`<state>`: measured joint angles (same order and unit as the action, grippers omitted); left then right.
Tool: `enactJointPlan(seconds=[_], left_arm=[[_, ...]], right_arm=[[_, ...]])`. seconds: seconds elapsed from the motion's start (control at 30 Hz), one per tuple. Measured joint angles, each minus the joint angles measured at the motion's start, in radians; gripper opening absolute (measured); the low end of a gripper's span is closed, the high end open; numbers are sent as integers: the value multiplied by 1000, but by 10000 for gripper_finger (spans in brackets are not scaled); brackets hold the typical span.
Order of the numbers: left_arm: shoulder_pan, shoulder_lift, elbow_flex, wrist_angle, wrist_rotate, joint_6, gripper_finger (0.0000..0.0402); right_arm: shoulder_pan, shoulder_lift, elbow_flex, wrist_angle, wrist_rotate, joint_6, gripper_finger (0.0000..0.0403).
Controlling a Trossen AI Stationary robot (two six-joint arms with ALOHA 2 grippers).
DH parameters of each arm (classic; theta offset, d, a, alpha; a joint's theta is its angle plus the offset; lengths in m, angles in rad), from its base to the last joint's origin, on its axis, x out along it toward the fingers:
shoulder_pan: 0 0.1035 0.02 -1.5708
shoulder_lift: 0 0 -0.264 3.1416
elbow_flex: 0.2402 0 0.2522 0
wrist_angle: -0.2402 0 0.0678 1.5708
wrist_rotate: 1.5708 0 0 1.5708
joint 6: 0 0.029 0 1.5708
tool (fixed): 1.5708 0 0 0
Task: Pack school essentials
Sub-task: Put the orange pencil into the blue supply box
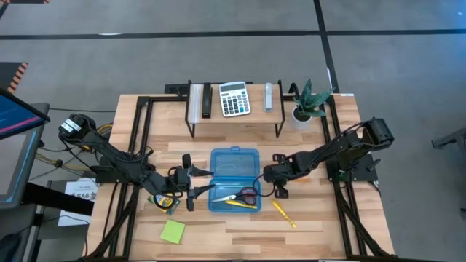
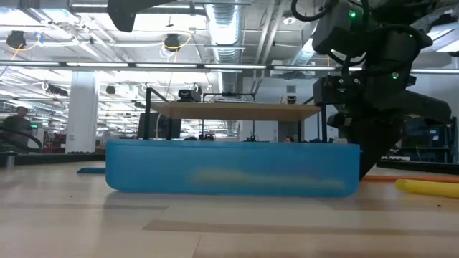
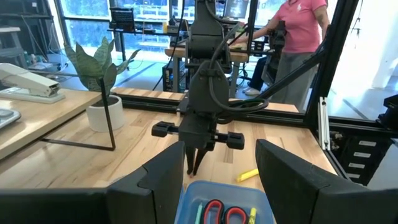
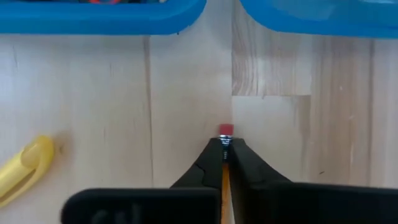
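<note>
A lime-green sticky-note pad (image 1: 172, 231) is lying at the table's near left. The left gripper (image 1: 195, 182) is hovering just left of the translucent blue case (image 1: 234, 167), its fingers (image 3: 160, 180) spread and gripping nothing. Inside the case's open tray, red-handled scissors (image 1: 243, 195) and a yellow marker (image 1: 240, 204) are resting. Just right of the case, the right gripper (image 4: 224, 151) is pinching a yellow pencil (image 4: 224, 169), eraser end protruding. Another yellow marker (image 1: 284, 214) is lying on the table (image 1: 320, 218) to the right.
</note>
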<state>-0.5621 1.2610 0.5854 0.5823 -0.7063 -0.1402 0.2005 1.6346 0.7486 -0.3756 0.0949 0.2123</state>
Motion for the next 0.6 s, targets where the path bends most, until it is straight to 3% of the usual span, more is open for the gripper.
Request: enactJointPlan(seconds=[0.6], left_arm=[[0,0,0,-8,-8,-5,188]], right_arm=[[0,4,126,-155,12,3,1]])
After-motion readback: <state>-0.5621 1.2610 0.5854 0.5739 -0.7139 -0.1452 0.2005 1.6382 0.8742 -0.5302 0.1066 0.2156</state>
